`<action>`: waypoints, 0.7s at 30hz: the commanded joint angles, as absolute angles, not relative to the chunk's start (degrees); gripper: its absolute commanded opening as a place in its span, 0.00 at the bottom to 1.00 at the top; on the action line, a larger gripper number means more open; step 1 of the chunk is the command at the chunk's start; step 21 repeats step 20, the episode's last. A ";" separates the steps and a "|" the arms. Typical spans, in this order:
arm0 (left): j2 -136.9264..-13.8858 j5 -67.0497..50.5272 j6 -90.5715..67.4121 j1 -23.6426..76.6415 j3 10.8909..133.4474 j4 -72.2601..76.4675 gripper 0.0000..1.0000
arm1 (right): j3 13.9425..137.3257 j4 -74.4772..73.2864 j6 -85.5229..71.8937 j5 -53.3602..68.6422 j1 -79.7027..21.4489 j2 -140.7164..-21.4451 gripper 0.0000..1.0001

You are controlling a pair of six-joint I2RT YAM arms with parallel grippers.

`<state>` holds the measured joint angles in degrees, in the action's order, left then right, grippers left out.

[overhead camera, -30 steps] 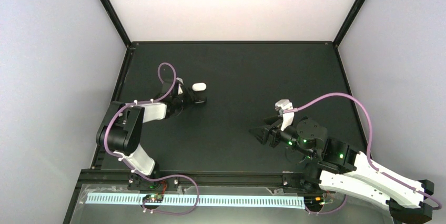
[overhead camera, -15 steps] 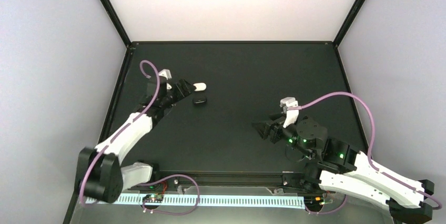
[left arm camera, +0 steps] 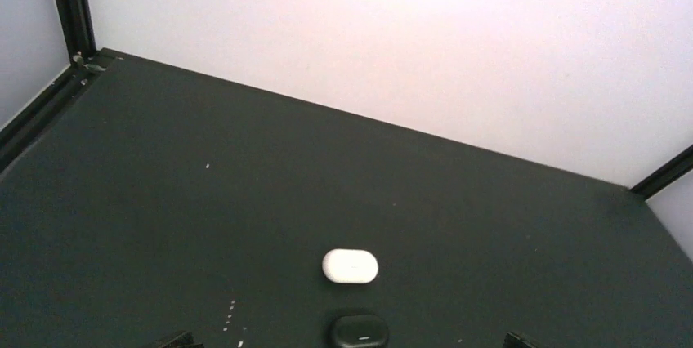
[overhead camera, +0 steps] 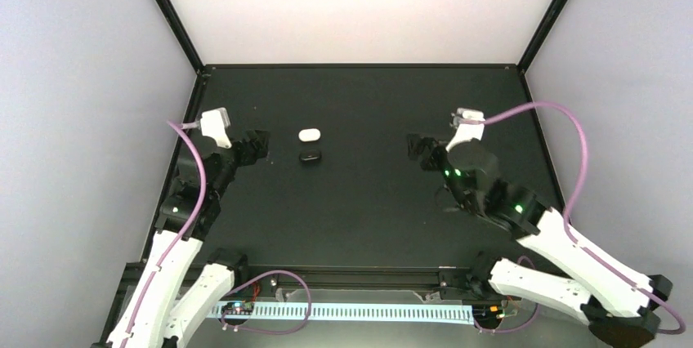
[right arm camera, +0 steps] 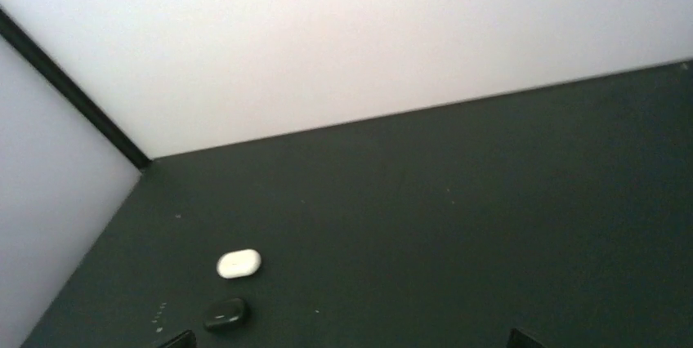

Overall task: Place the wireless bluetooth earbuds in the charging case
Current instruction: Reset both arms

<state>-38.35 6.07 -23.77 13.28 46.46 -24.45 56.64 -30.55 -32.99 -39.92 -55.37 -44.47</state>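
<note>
Two shut pill-shaped charging cases lie at the table's back left: a white case [overhead camera: 308, 134] [left arm camera: 350, 266] [right arm camera: 239, 264] and, just nearer, a black case [overhead camera: 309, 156] [left arm camera: 359, 332] [right arm camera: 225, 314]. The wireless bluetooth earbuds are out of view. My left gripper [overhead camera: 255, 145] hangs open left of the cases, apart from them; only its fingertips [left arm camera: 173, 340] show at the left wrist view's bottom edge. Far to the right of the cases, my right gripper [overhead camera: 421, 152] is open and holds nothing, with its fingertips [right arm camera: 517, 338] spread wide.
The black table [overhead camera: 368, 103] is boxed in by white walls and a black frame post [overhead camera: 167, 13] at each back corner. A raised black rail [overhead camera: 186, 131] runs along the left edge, close to my left arm. Purple cables loop over both arms.
My left gripper opened and drew back left, away from the black case it was at. My right gripper opened wider and swung toward the back of the table.
</note>
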 commanded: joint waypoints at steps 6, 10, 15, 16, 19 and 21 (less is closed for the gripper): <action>-36.82 6.61 -16.28 15.58 41.24 -25.52 0.99 | 49.22 -33.59 -41.07 -35.40 -41.96 -46.66 1.00; -32.30 6.09 -17.12 16.00 37.10 -21.54 0.99 | 43.14 -30.29 -36.43 -33.46 -40.29 -36.78 1.00; -30.87 8.32 -20.58 16.17 36.59 -20.28 0.99 | 40.54 -28.93 -31.92 -34.48 -40.23 -32.02 1.00; -30.97 8.39 -20.77 16.17 36.50 -20.27 0.99 | 40.52 -28.92 -31.60 -34.90 -40.25 -32.06 1.00; -31.54 9.94 -21.94 16.38 36.92 -21.42 0.99 | 40.70 -28.35 -29.97 -34.70 -40.25 -32.63 1.00; -31.32 10.15 -21.79 16.43 37.13 -21.60 0.99 | 40.76 -28.04 -29.38 -34.59 -40.25 -32.75 1.00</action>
